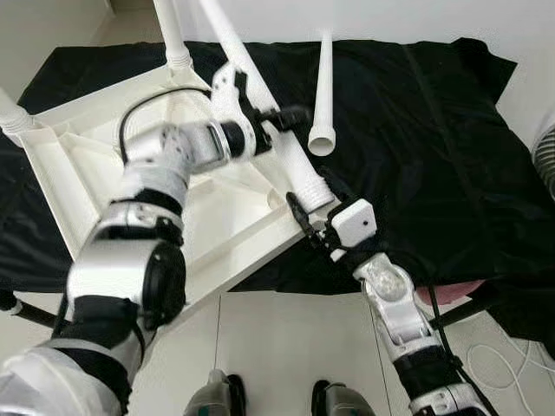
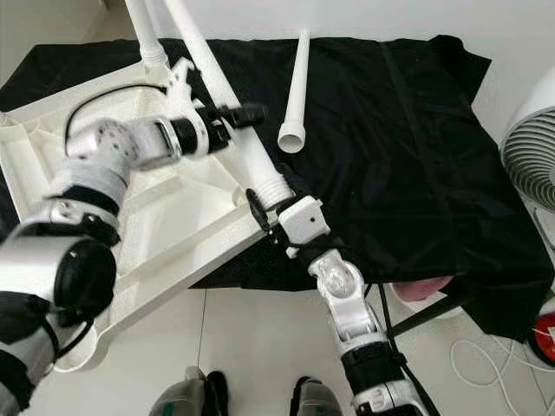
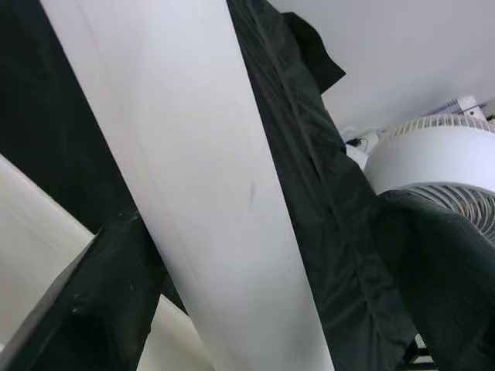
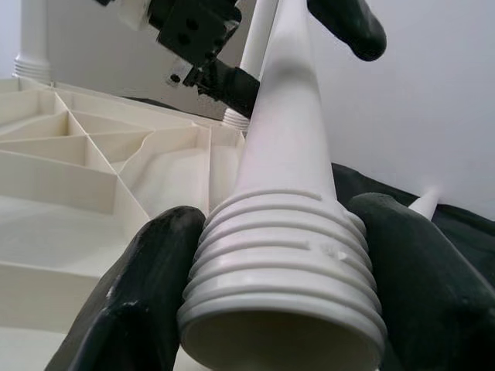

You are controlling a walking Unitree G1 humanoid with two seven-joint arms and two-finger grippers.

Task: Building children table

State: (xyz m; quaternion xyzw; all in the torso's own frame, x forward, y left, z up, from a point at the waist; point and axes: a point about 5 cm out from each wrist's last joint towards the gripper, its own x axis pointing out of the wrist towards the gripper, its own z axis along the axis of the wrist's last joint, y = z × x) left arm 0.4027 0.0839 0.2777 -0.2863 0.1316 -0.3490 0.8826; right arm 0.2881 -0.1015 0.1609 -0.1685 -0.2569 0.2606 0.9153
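Tabletop [image 1: 95, 173] lies inverted on the bench [image 1: 416, 130]; two legs already stand in corners. Both grippers are at a third leg [image 1: 286, 165]: left [image 1: 282, 117] open around mid-shaft, right [image 1: 305, 221] pinching threaded end (unseated). Fourth leg [image 1: 323, 87] lies loose on the cloth.

No legible text, labels, brand marks, numbers or signs appear on any surface in these views, near either gripper or elsewhere.
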